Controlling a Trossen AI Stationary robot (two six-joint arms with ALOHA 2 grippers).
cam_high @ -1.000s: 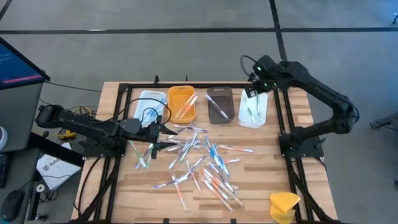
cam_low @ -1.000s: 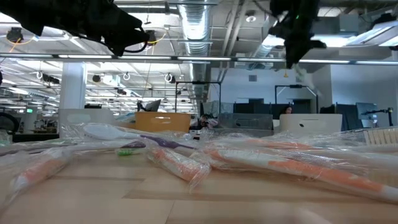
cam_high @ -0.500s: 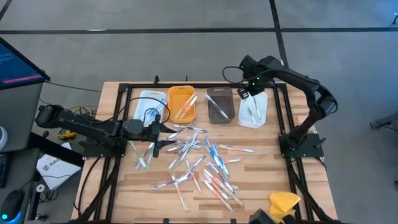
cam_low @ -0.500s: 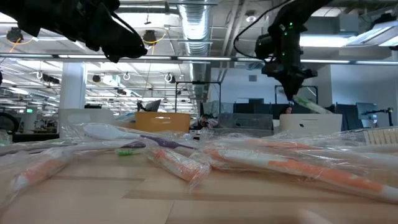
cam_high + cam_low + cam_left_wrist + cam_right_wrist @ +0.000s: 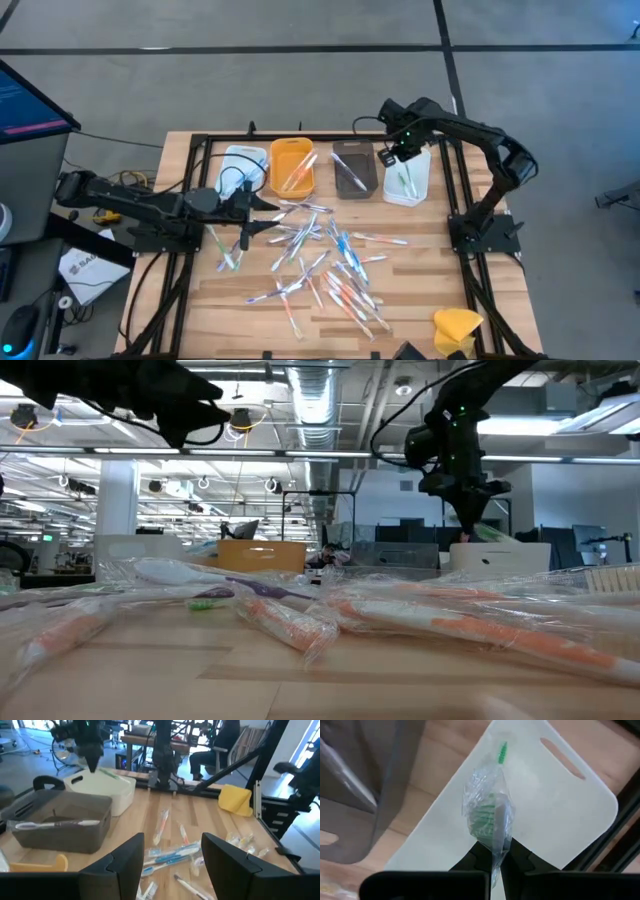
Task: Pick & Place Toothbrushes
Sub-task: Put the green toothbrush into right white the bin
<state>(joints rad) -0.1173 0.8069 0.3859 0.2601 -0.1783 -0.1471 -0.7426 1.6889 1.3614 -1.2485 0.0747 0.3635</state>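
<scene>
From above, our right gripper [image 5: 393, 152] has lowered over the white tray's far end, so the drop looks close. Our left gripper [image 5: 262, 214] waits, fingers apart, at the pile's [image 5: 320, 262] left edge.

Level, wrapped toothbrushes [image 5: 470, 622] blur the foreground.

Right wrist: fingers clamped on a wrapped green toothbrush [image 5: 491, 815] over the white tray [image 5: 560, 810]; its handle is hidden.

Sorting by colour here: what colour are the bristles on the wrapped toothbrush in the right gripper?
Green, on the wrapped toothbrush in the right gripper; the right wrist view shows it best.
</scene>
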